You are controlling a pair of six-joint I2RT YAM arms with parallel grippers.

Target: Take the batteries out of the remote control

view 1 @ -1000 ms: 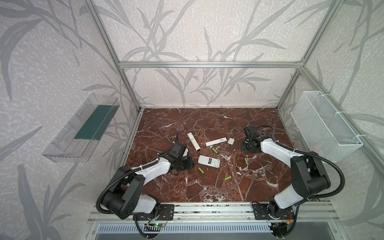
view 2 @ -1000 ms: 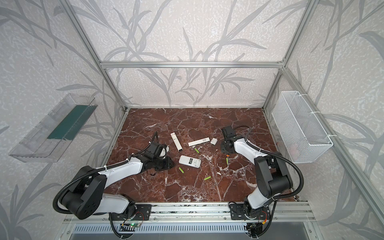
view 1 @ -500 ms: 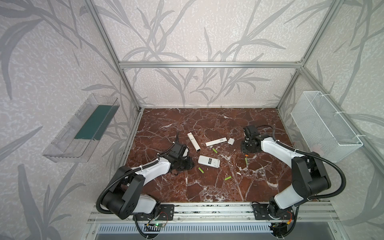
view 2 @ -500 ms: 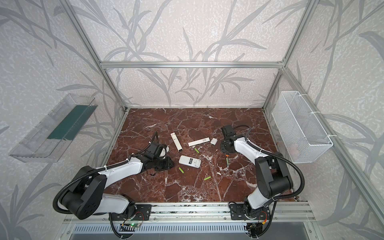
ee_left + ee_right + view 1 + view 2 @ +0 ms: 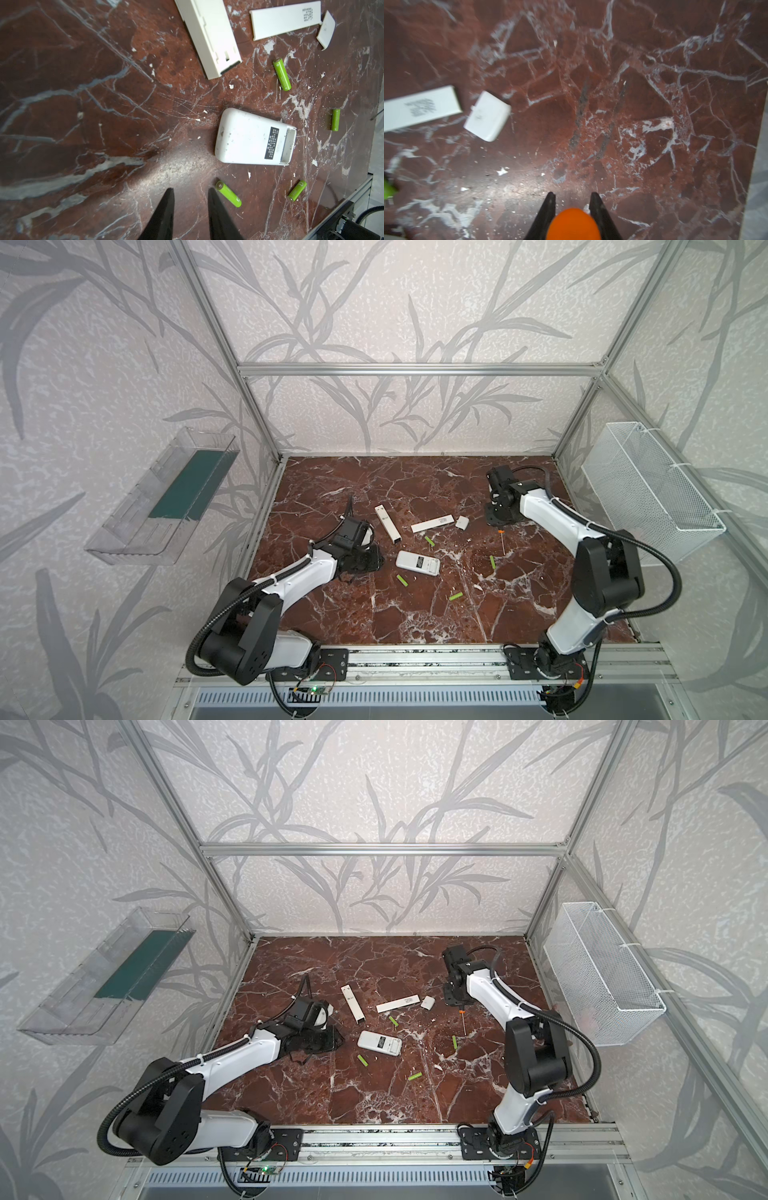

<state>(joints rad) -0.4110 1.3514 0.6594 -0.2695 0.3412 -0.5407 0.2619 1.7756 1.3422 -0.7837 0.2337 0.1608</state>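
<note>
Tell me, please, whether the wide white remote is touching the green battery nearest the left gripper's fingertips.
Apart. The left wrist view shows bare marble between the wide white remote and that battery.

Left gripper (image 5: 190,189) low, jaws parted, right gripper (image 5: 572,193) low, gripping orange-handled tool (image 5: 572,224)

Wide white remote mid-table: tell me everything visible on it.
The wide remote is white plastic, speckled with dirt, rounded at one end. It lies flat on the marble table, back up, with a black label near its square end. The bay there is open, cover off; no battery shows inside. Nothing touches it; four batteries lie apart around it.
</note>
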